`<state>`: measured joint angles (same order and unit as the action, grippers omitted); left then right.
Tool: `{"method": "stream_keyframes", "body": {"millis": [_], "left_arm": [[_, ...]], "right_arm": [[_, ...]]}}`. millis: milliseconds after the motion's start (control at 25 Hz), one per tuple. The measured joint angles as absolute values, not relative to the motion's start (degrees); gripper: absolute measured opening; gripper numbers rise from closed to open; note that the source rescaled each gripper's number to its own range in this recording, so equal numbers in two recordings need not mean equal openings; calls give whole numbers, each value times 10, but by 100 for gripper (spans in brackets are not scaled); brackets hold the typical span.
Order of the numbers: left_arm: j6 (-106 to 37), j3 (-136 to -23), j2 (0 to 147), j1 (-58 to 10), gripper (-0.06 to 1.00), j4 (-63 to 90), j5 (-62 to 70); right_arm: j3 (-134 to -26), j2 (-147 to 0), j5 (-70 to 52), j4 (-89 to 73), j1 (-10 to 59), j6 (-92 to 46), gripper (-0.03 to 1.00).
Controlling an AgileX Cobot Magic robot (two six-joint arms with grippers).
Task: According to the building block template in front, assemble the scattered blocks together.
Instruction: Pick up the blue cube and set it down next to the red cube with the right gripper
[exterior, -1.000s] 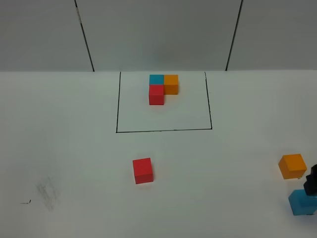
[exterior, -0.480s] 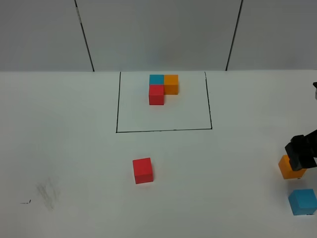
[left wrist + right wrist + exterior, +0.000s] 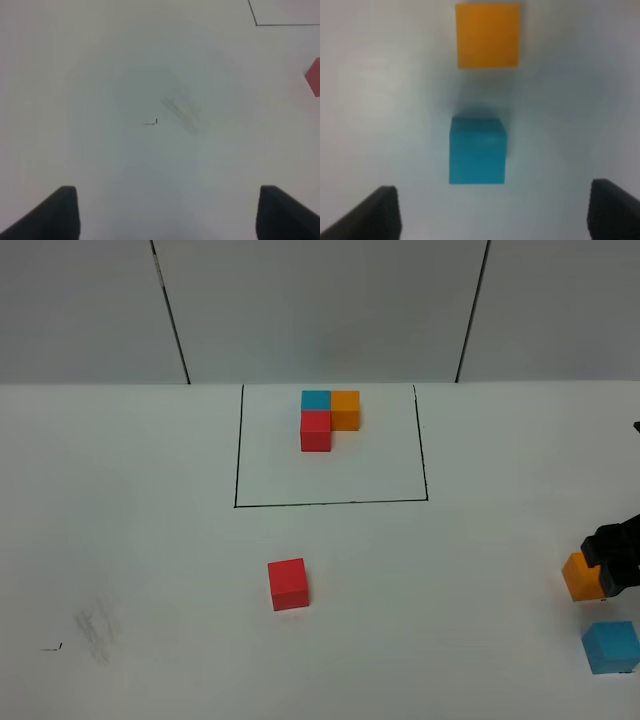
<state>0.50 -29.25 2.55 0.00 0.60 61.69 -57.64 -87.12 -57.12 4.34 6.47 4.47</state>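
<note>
Even, bright light; blurry wrist views

A second ago the right gripper (image 3: 614,565) sits low at the right edge of the table, between the two loose cubes there, with its black body overlapping the top of the blue cube (image 3: 611,646). Now it is farther back and covers the right side of the orange cube (image 3: 580,578) instead. Half a second ago it hides that cube's top; since then it has slid slightly rightward and nearer, so more of the orange top shows. The blue cube is now fully uncovered. A small dark piece (image 3: 636,426) now shows at the right edge farther back, where nothing showed a second ago.
</note>
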Motion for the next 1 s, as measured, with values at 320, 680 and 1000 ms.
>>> {"method": "stream_keyframes", "body": {"millis": [320, 680, 1000], "left_arm": [[5, -292, 25, 0, 59, 6, 617], [5, -292, 25, 0, 59, 6, 617], [5, -292, 25, 0, 59, 6, 617]], "right_arm": [[-544, -890, -532, 26, 39, 46, 57], [-500, -891, -473, -6, 0, 6, 57], [-500, -895, -460, -61, 0, -33, 57]]}}
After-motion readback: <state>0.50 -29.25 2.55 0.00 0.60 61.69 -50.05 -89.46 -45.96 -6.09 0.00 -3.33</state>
